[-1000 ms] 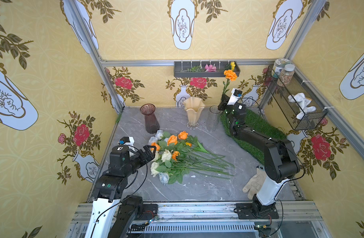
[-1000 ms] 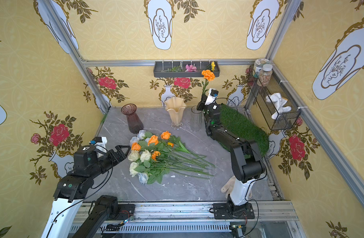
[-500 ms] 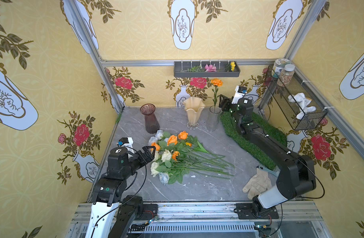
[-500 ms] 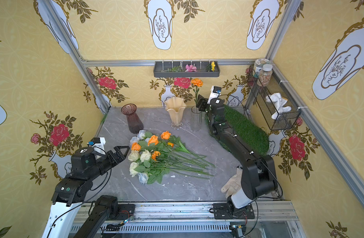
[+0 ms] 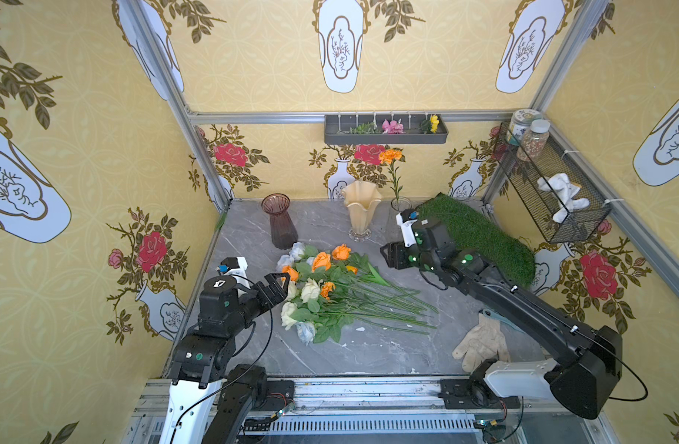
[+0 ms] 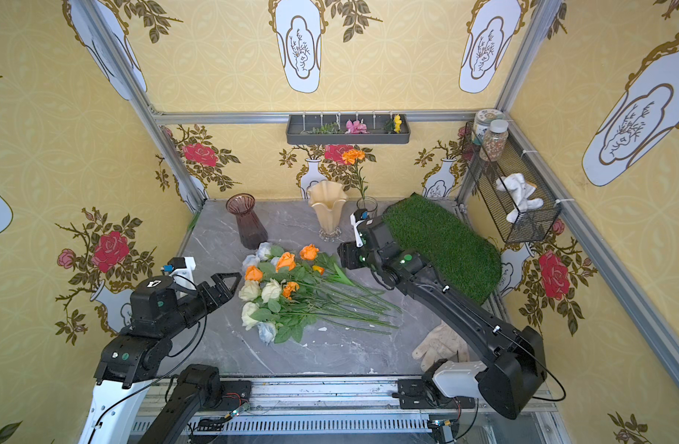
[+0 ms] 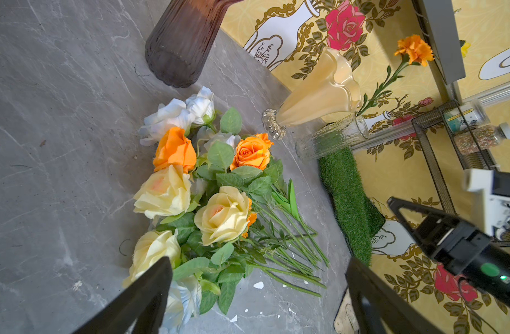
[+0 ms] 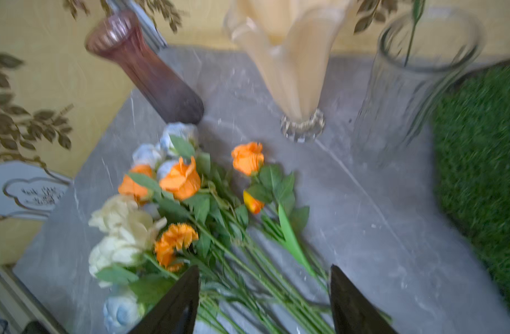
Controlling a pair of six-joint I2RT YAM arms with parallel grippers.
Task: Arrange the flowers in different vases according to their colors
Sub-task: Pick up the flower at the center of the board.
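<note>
Centrally flowers (image 5: 310, 289) heaped, vases (image 5: 360, 210) lining back edge.

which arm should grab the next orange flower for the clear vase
Probably the right: the right gripper is open above the pile's green stems, and the clear ribbed glass vase holding an orange marigold stands close beside it. The left gripper, also open, sits at the bloom end, farther away.

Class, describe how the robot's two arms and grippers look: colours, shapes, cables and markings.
The left arm and right arm are matte black with boxy joints, a white link near each base and round green stickers. A thin black cable loops along each. The left gripper and right gripper have black, pointed triangular fingers and a white camera mount behind.
</note>
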